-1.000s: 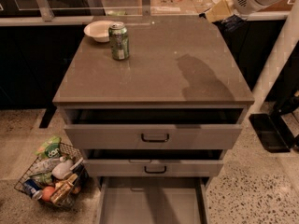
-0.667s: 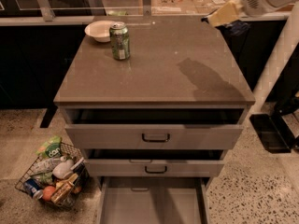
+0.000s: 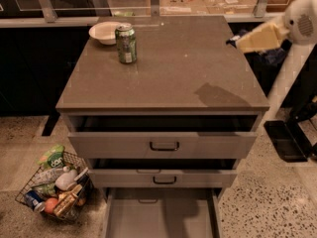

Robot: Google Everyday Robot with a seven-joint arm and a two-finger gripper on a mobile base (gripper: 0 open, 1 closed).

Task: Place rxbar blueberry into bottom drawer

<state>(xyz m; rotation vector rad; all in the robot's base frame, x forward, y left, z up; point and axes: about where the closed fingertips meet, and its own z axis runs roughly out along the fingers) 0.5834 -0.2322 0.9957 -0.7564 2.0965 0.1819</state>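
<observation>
The pale, wedge-shaped gripper (image 3: 242,41) hangs past the right edge of the grey-brown cabinet top (image 3: 188,68), towards its back corner. It is nearer the front than a moment ago, when it was above that corner. It is closed. A small dark shape (image 3: 231,40) sits at its tip. This may be the rxbar blueberry in its dark blue wrapper, but I cannot be sure. Behind the gripper, the rounded white arm (image 3: 303,18) runs off the right side of the view. The arm's shadow (image 3: 220,95) on the top has slid nearer the front edge.

The green soda can (image 3: 126,43) and the shallow white bowl (image 3: 105,32) have not moved. They stand touching or nearly so at the back left, well apart from the gripper.

The two upper grey drawers with black handles (image 3: 164,146) are pulled out a little. The bottom drawer (image 3: 163,217) sticks out furthest, its flat grey floor bare. A wire basket of groceries (image 3: 54,187) sits on the speckled floor just beside the bottom drawer's left wall. A flat black object (image 3: 285,140) lies on the floor off to the right.
</observation>
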